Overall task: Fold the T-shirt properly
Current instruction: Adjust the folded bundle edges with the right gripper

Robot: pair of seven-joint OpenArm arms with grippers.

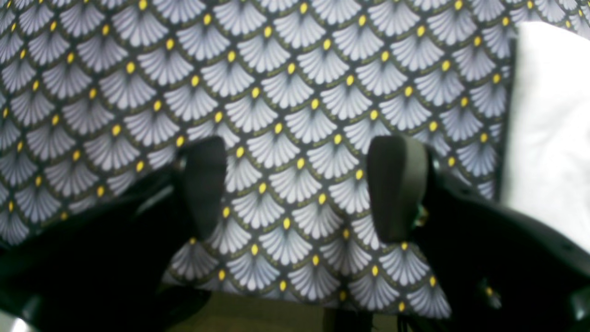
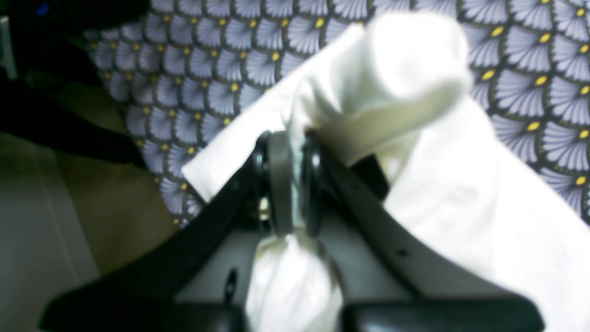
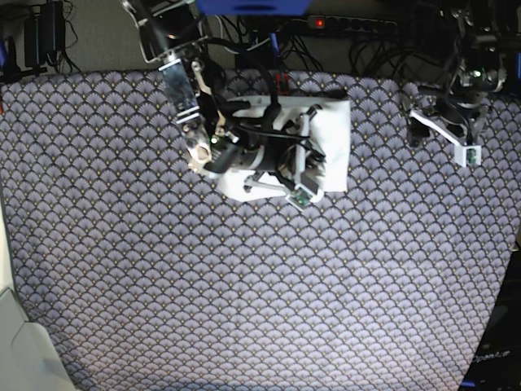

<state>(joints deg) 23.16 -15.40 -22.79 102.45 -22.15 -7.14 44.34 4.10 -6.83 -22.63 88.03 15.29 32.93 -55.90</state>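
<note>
T-shirt (image 3: 332, 142) first: you have it lying as a compact white bundle at the far middle of the table, on the fan-patterned tablecloth (image 3: 244, 285), with mostly white fabric showing and a black patch visible between the folds in the right wrist view. Your right gripper (image 2: 295, 184) is down on it — in the right wrist view the two pads are pressed nearly together with a thin fold of white cloth pinched between them. More fabric bunches below the pads, toward the camera, and a rolled hump of cloth rises just beyond the fingertips. From that view you can also see a flat flap of the shirt spreading left onto the tablecloth and a broader panel running off to the lower right.

Your left gripper (image 1: 299, 184) is well apart from the shirt, at the far right of the base view. Its jaws stand spread wide with nothing between them — only the scalloped grey-and-yellow pattern shows in the gap. At the right edge of the left wrist view you get a white patch, too blurred to identify.

In the base view, the right arm (image 3: 183, 90) reaches in from the far left, covering part of the bundle.
</note>
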